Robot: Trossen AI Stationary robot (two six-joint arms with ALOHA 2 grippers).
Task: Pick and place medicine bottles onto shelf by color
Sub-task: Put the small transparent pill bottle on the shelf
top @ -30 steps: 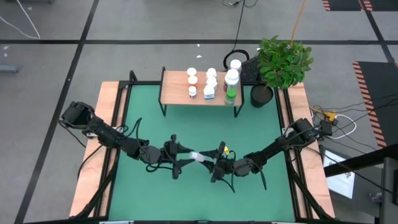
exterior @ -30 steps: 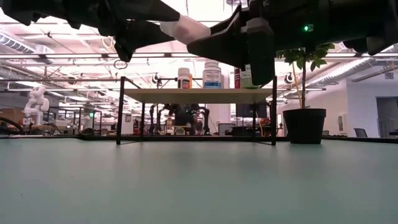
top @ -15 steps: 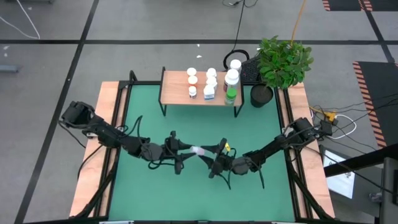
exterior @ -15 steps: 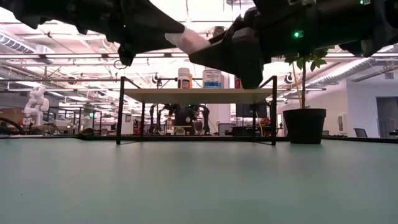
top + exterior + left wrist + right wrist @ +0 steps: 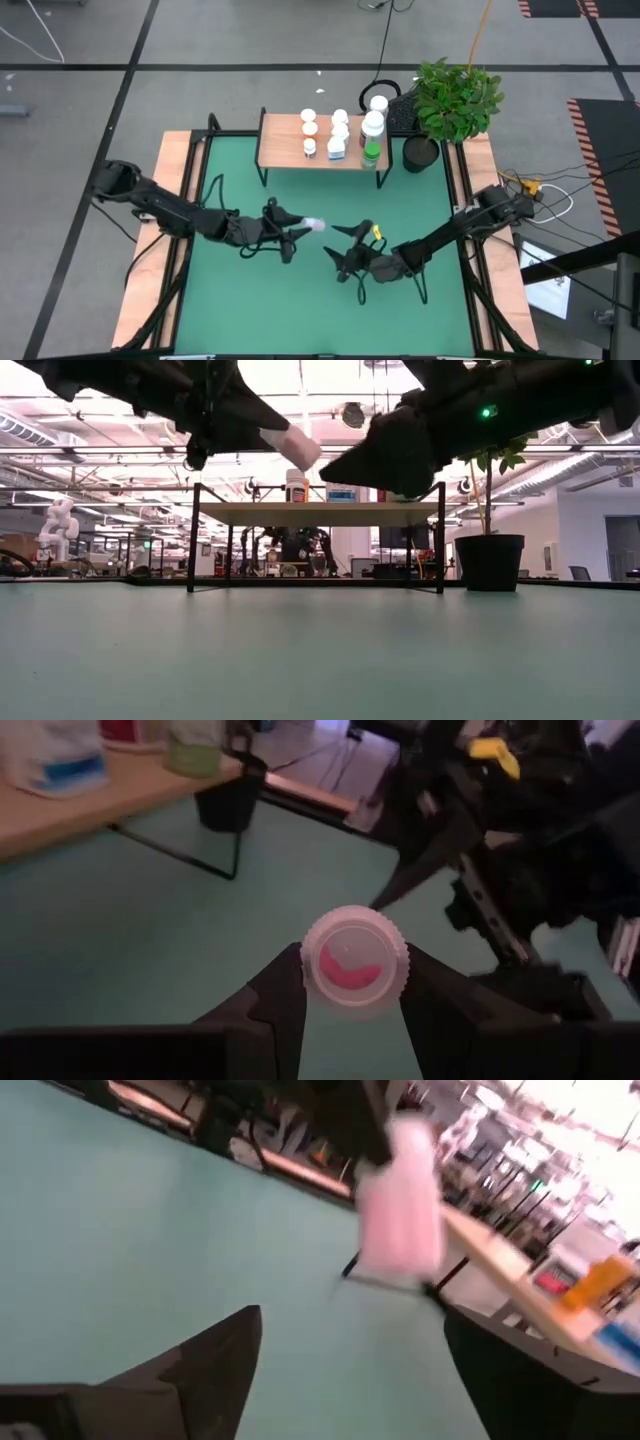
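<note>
**Four cameras on one desk**

The high view looked straight down on the whole desk [image 5: 320,300], taking in every edge. The low view sat at desk-top height and faced level across the surface toward the shelf [image 5: 320,513] at the far edge and the room beyond. Each wrist view rode close behind its own arm's fingers. The left wrist view faced the shelf's end and the opposite arm; the right wrist view faced back, sharing the pink bottle [image 5: 400,1200] and shelf.

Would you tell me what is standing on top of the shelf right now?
Several white-capped medicine bottles stand on the shelf; the low view's arms hide some.
</note>
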